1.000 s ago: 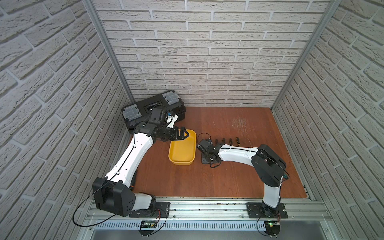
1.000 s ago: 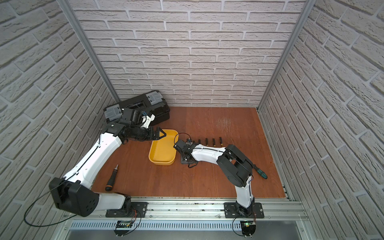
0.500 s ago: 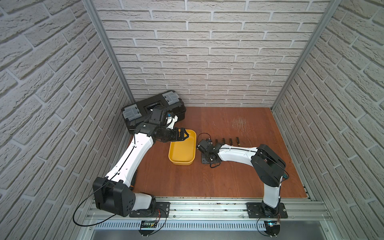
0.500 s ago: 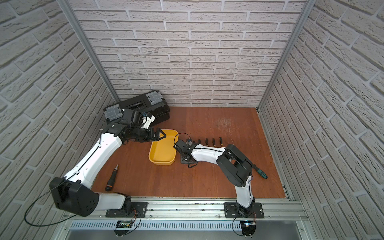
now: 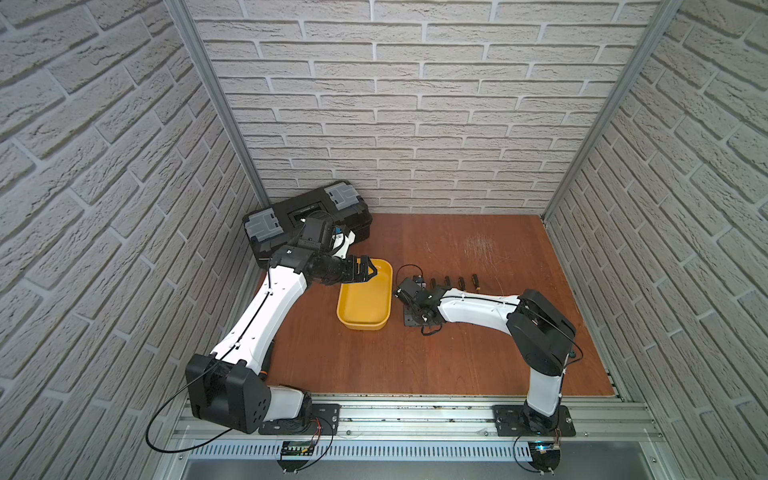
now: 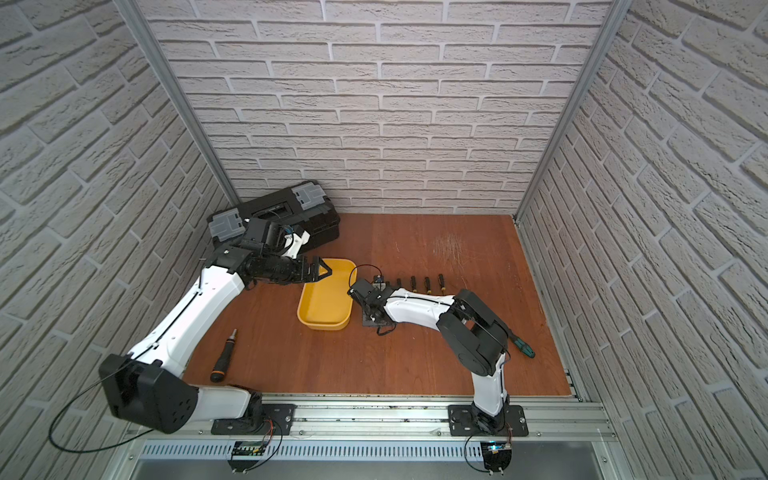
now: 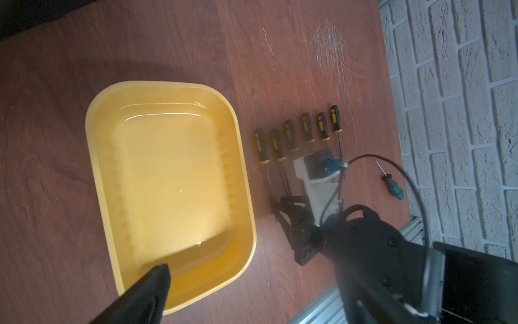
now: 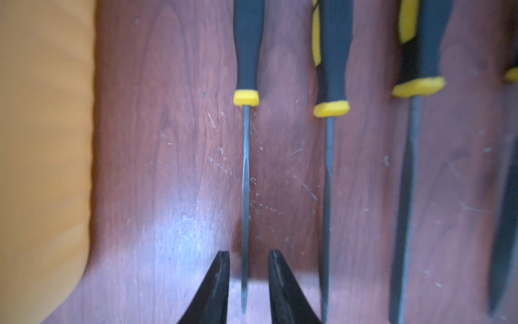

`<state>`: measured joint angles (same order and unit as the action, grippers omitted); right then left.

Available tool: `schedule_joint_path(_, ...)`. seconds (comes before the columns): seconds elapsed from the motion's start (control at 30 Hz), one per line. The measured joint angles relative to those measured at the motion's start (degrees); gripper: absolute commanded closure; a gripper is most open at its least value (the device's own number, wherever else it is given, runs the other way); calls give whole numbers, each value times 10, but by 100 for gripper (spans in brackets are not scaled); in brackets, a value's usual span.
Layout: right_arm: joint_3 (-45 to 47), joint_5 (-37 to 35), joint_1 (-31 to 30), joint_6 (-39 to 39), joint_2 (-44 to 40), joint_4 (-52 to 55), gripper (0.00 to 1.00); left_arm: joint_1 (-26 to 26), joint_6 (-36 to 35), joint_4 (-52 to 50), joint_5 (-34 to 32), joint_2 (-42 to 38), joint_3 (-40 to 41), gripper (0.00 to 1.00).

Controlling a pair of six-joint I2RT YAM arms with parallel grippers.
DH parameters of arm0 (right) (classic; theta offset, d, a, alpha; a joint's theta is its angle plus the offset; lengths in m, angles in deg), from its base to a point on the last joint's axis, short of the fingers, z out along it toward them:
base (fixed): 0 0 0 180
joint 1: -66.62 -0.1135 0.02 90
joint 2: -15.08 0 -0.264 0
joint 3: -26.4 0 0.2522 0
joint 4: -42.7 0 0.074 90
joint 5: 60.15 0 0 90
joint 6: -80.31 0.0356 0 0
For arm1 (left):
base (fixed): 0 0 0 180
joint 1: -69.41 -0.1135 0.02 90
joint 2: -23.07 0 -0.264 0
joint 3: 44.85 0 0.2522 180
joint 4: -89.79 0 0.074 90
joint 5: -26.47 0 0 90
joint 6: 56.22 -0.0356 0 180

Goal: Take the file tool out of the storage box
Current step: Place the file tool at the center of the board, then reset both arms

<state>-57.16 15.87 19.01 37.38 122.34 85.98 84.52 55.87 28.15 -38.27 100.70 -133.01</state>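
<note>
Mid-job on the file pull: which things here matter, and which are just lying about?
Job: yellow storage box, empty; file nearest it, outside, between the jaws of the open right gripper.
Lying about: five other files in the row; black toolbox; black-and-orange screwdriver; teal-handled screwdriver.

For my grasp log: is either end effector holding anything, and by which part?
Nothing is held. The right end effector stands open astride the blade tip of the thin black-and-yellow-handled metal file; the left end effector is open and empty.
</note>
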Motion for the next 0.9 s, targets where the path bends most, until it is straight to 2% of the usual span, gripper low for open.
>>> schedule_joint_path(0.17,24,9,10,-28,-80,-4,56,0,-1,-3,-16,0,0,2)
schedule_joint_path(0.5,74,46,86,-120,-242,-5,11,0,-3,-6,-52,4,-2,2)
schedule_joint_path(0.67,78,48,135,-184,-322,6,0,0,-2,-5,-68,4,-2,2)
schedule_joint_path(0.9,138,40,227,-257,-423,0,0,-1,7,8,-122,4,-2,2)
